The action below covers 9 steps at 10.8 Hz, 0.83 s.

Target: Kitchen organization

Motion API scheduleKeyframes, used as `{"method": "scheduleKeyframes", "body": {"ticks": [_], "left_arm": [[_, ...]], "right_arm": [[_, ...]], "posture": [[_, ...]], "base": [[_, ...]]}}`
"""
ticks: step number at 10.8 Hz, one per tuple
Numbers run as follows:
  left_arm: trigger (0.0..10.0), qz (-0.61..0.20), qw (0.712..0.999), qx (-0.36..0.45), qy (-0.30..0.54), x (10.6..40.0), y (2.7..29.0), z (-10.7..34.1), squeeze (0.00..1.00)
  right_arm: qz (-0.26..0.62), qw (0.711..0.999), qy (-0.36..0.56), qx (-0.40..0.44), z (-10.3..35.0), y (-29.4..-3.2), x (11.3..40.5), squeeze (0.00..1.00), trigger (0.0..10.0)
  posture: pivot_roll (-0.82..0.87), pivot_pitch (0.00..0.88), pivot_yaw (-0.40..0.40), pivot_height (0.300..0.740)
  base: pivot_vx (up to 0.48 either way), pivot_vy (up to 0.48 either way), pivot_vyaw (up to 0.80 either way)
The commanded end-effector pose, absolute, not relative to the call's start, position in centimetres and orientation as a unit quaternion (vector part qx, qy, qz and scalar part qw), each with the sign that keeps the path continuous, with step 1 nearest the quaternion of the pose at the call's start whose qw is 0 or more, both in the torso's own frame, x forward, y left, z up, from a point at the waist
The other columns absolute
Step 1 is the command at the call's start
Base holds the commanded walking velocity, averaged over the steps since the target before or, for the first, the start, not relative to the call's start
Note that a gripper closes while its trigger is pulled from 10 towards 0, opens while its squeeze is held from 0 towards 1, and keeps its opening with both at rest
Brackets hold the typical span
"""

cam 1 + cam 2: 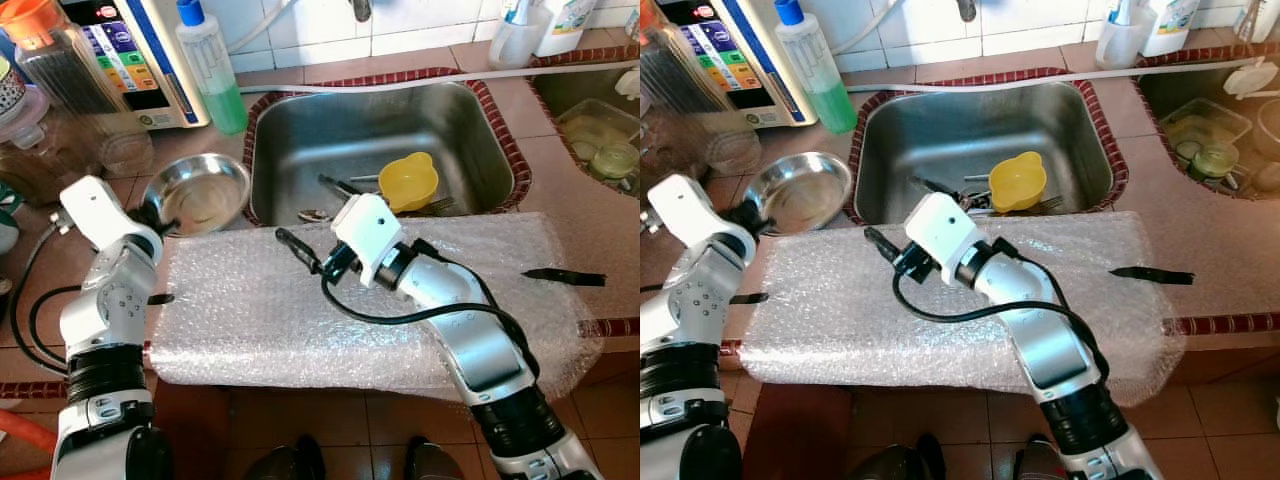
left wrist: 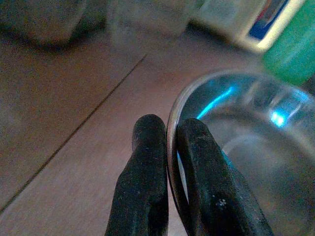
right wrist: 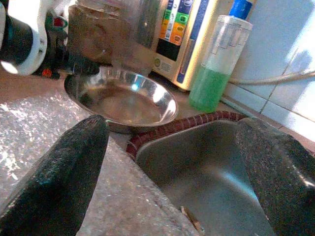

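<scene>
A shiny steel bowl (image 1: 205,192) sits on the counter left of the sink (image 1: 300,135). My left gripper (image 1: 163,222) is shut on the bowl's near rim (image 2: 173,147), one finger inside and one outside. My right gripper (image 1: 298,252) hovers open over the bubble wrap sheet (image 1: 260,310) at the sink's front left corner, with nothing between its fingers (image 3: 74,167). It points toward the bowl (image 3: 123,101). A yellow cup (image 1: 408,182) and some cutlery (image 1: 335,187) lie in the sink.
A black strap (image 1: 563,276) lies on the wrap at the right. A green soap bottle (image 1: 215,70), a white appliance (image 1: 140,55) and jars (image 1: 60,80) stand behind the bowl. A second basin (image 1: 600,140) holds glassware at the far right.
</scene>
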<state>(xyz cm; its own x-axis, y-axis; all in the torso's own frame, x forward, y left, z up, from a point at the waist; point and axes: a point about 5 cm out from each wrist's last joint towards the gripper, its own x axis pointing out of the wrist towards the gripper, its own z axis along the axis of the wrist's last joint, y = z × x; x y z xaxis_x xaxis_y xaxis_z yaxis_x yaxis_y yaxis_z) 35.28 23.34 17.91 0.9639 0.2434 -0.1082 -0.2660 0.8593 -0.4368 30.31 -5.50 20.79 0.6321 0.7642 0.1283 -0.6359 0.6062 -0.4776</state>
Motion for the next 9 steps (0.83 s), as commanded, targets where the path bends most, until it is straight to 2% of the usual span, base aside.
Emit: {"method": "scheduleKeyframes", "body": {"ticks": [1, 6, 7, 9], "left_arm": [[0.0, 0.114, 0.967, -0.223, -0.043, 35.1, 23.4, 20.2, 0.0], [0.0, 0.08, 0.973, -0.195, -0.091, 35.0, 22.7, 21.2, 0.0], [0.0, 0.058, 0.973, -0.174, -0.138, 34.9, 22.3, 22.6, 0.0], [0.0, 0.031, 0.973, -0.157, -0.166, 34.7, 21.8, 23.3, 0.0]], "right_arm": [[0.396, 0.881, -0.17, -0.197, 21.2, -5.4, 30.5, 0.0, 10.0], [0.364, 0.895, -0.173, -0.192, 21.8, -6.7, 31.7, 0.0, 10.0], [0.323, 0.914, -0.174, -0.175, 22.2, -7.5, 32.6, 0.0, 10.0], [0.257, 0.945, -0.169, -0.115, 22.6, -9.3, 33.9, 0.0, 10.0]], "posture": [[-0.16, 0.189, 0.197, 0.74], [-0.16, 0.184, 0.192, 0.74], [-0.15, 0.182, 0.191, 0.74], [-0.15, 0.182, 0.19, 0.74]], "base": [[0.0, 0.0, 0.0], [0.0, 0.0, 0.0], [0.0, 0.0, 0.0], [0.0, 0.0, 0.0]]}}
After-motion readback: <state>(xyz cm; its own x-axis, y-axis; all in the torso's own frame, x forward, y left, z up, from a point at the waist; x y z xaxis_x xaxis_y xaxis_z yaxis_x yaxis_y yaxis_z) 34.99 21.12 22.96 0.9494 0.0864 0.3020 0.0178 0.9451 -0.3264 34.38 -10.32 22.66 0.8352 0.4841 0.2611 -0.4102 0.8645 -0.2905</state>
